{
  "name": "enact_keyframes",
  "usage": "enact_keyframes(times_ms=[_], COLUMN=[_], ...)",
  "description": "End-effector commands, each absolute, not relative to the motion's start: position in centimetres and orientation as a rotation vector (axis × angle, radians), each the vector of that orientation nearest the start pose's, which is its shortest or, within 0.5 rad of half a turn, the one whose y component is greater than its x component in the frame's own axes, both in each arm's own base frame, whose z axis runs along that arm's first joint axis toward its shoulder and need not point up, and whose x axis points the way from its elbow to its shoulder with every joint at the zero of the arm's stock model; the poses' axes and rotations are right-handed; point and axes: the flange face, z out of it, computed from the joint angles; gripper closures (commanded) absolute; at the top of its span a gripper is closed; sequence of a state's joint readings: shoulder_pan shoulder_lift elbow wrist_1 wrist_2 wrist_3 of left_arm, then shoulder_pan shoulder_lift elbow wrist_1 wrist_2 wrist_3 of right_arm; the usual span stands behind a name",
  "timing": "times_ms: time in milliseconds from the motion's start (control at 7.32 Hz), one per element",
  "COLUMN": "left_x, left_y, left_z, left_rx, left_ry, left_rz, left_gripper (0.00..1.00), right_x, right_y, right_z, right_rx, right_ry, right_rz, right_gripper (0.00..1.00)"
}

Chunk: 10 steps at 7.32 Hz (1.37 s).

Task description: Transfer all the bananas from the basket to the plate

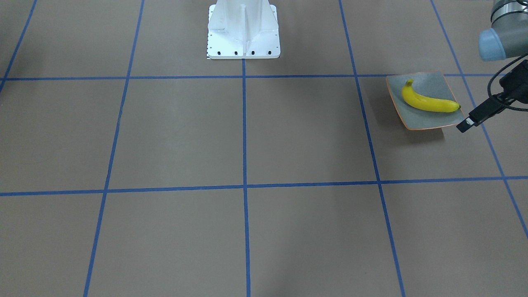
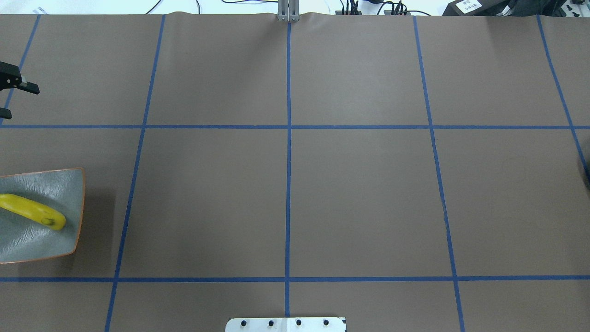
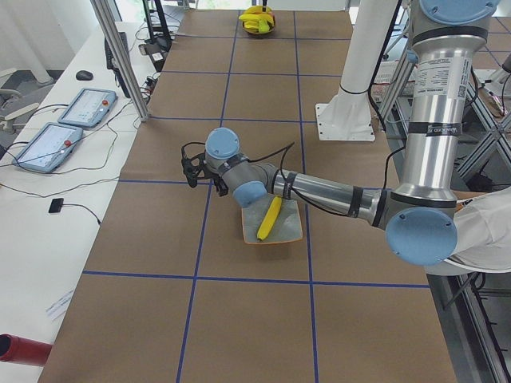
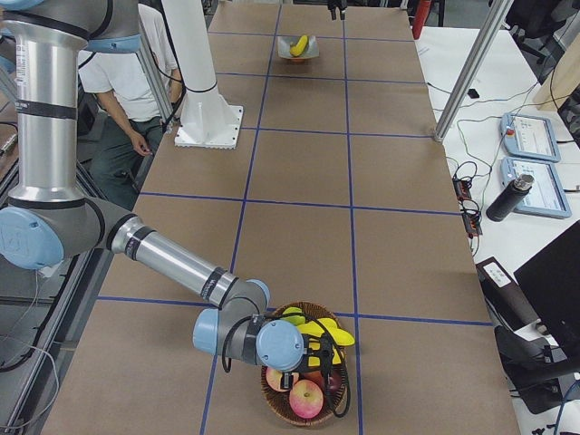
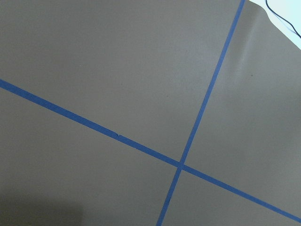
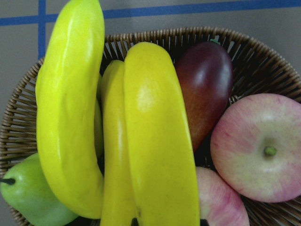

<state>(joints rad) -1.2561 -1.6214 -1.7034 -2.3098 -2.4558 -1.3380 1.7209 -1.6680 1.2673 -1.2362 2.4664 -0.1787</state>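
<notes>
One yellow banana (image 1: 429, 103) lies on the grey-green plate (image 1: 429, 120) at the table's left end. My left gripper (image 2: 16, 99) hangs open and empty over bare table just beyond the plate (image 2: 46, 184). At the far right end, the wicker basket (image 4: 279, 399) holds three bananas (image 6: 160, 141) side by side on other fruit. My right gripper (image 4: 317, 355) is low over these bananas. It shows clearly only in the right side view, so I cannot tell whether it is open or shut. The right wrist view is filled by the bananas and the basket (image 6: 263, 56).
In the basket are also a dark red mango (image 6: 207, 89), pink apples (image 6: 258, 146) and a green pear (image 6: 28, 193). The white robot base (image 1: 243, 29) stands at the table's near middle. A person (image 4: 136, 82) stands behind the robot. Tablets (image 3: 48, 144) lie on a side table.
</notes>
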Motion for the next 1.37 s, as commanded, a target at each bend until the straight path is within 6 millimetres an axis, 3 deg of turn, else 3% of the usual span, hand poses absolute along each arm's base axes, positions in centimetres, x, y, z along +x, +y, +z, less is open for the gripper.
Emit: enact_keyframes(times_ms=[0,546,683,956,1092,1229], left_x=[10.7,10.7,10.8,11.1,11.4,12.1], left_y=[-51.0,-51.0,-51.0,-51.9,-52.8,-54.5], left_z=[47.5,47.5,47.4,46.2,45.0,42.8], left_rx=[-0.023,-0.023,-0.023,-0.017,-0.021,-0.029], left_ry=[1.191,1.191,1.192,1.202,1.200,1.195], left_rz=[-0.495,-0.495,-0.492,-0.493,-0.497,-0.501], left_gripper=[0.01,0.01,0.01,0.01,0.01,0.01], right_x=[12.3,13.6,15.3,16.3,14.6,10.1], right_y=[-41.1,-42.0,-44.4,-48.9,-51.0,-52.5], right_z=[77.8,76.0,73.9,69.3,65.4,60.7], right_rx=[0.140,0.186,0.235,0.305,0.310,0.293], right_ry=[-0.897,-0.874,-0.846,-0.840,-0.860,-0.894], right_rz=[-0.008,-0.005,0.002,-0.002,0.036,0.054], right_gripper=[1.00,1.00,1.00,1.00,1.00,1.00])
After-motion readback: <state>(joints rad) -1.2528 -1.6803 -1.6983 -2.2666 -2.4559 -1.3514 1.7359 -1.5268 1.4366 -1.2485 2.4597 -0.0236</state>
